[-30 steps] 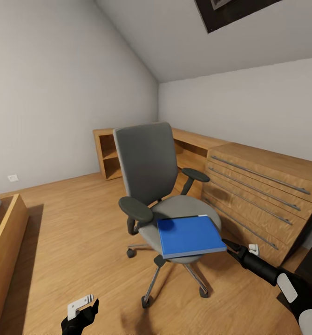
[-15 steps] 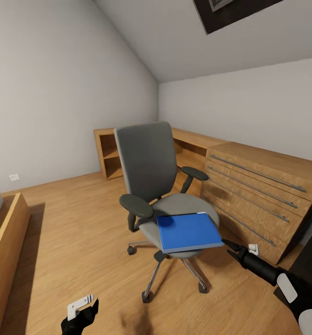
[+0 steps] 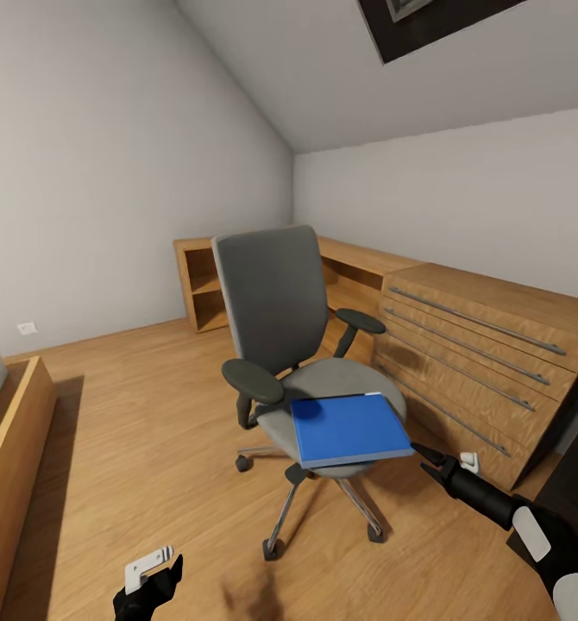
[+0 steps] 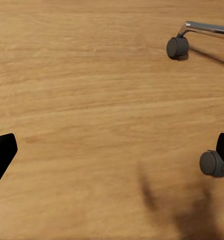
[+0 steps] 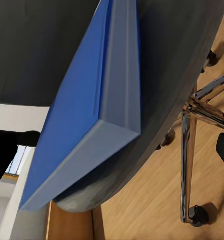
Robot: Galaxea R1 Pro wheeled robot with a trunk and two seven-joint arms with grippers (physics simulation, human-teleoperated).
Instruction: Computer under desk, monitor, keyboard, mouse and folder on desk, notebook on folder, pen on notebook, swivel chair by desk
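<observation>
The folder (image 3: 351,429) lies flat on the chair (image 3: 310,362) seat, its near corner jutting over the seat's front edge; the right claw (image 3: 427,457) sits just beside that corner, fingers spread, gripping nothing; in the right wrist view the folder's edge (image 5: 99,122) stands close ahead, between the parted fingers.

The left claw (image 3: 151,573) hangs low over the floor (image 3: 142,431), near the chair's castors (image 4: 178,46); its fingertips show far apart at the frame's edges, so it looks released and empty.

Risks, as I judge them: the chair rolls on castors, so a push from the right claw could shove or spin it and carry the folder off line; the folder is thick and smooth, so a shallow pinch at one corner may let it droop or slip out once lifted; closing too low could catch the seat cushion along with the folder; the drawer chest (image 3: 483,362) stands near the right arm and could be knocked on the swing away.
</observation>
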